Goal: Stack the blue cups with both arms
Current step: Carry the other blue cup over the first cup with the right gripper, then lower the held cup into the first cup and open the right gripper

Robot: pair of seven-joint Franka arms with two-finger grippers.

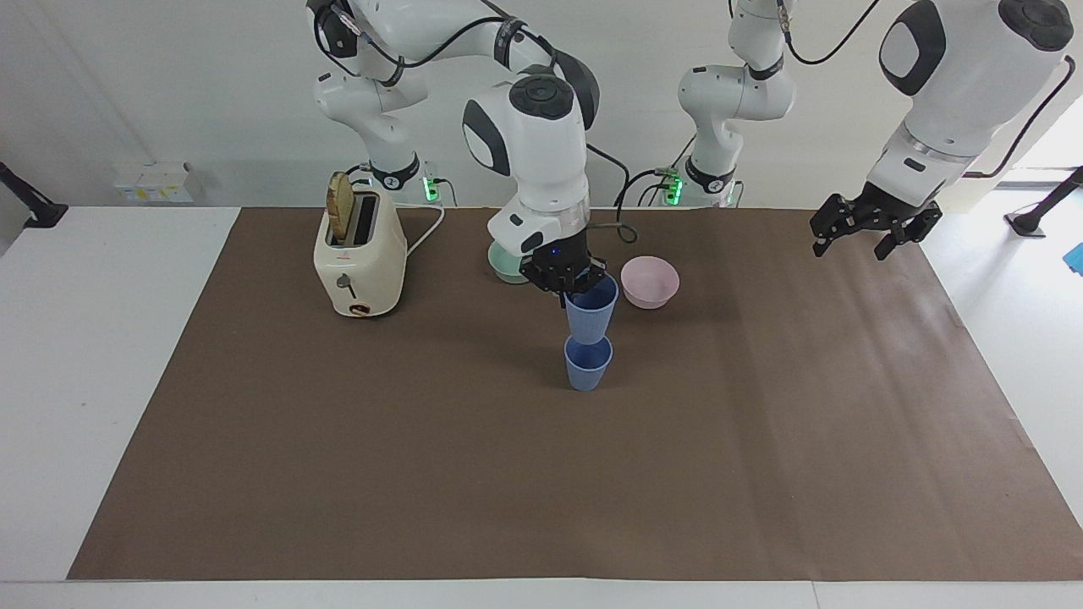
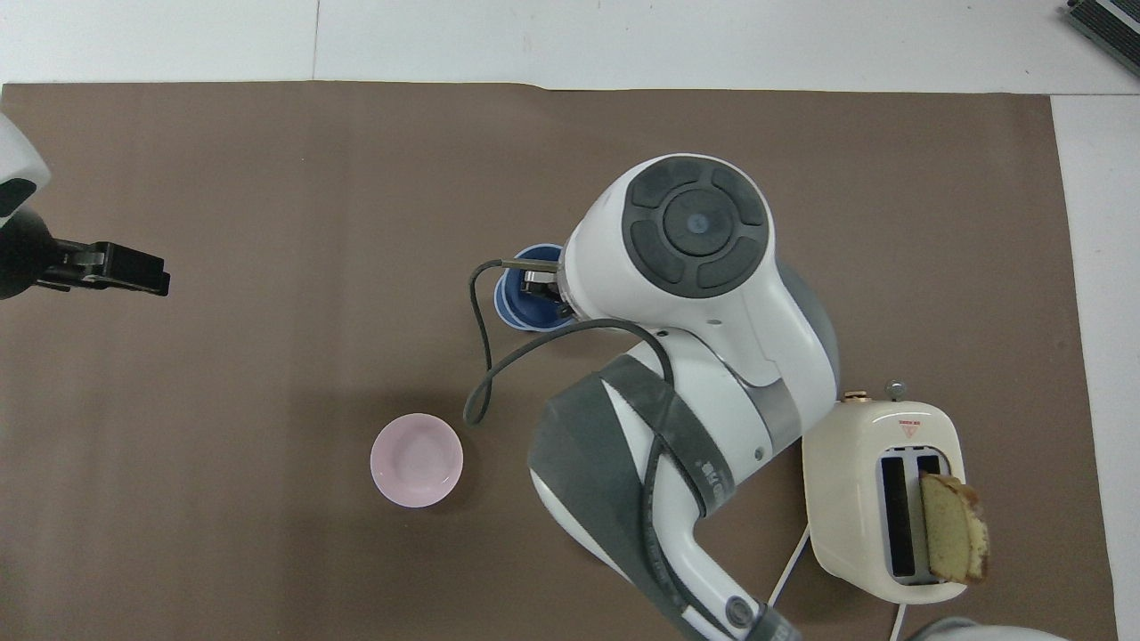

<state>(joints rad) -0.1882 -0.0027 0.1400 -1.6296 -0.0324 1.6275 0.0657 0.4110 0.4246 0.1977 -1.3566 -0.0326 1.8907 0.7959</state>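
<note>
Broadly, working on a brown mat (image 1: 761, 474) spread over a white table (image 1: 101, 381). Reaching to the mat's middle with the right arm (image 1: 541, 152). Waiting with the left arm (image 1: 956, 76), its left gripper (image 1: 871, 227) spread wide and empty, up over the mat's edge at that arm's own end, well apart from both cups. Leaving alone a cream toaster (image 1: 360, 254) toward the right arm's end, a pink bowl (image 1: 650, 281) and a half-hidden green bowl (image 1: 503, 264), all nearer to the robots than the cups.

Pinching the rim wall of the held cup (image 1: 590, 313) with the right gripper (image 1: 568, 286), fingers pressed together on it. Hanging that cup upright, mouth up, straight over the standing cup (image 1: 587, 365) at the mat's middle. Base level with the lower mouth; just inside or just above, cannot tell.

Judging from above, nearly in line, with only a sliver of the lower rim peeking out toward the left arm's end. Probably calls for a straight drop, then letting go. Off line, risks catching the rim and tipping the lower cup.
</note>
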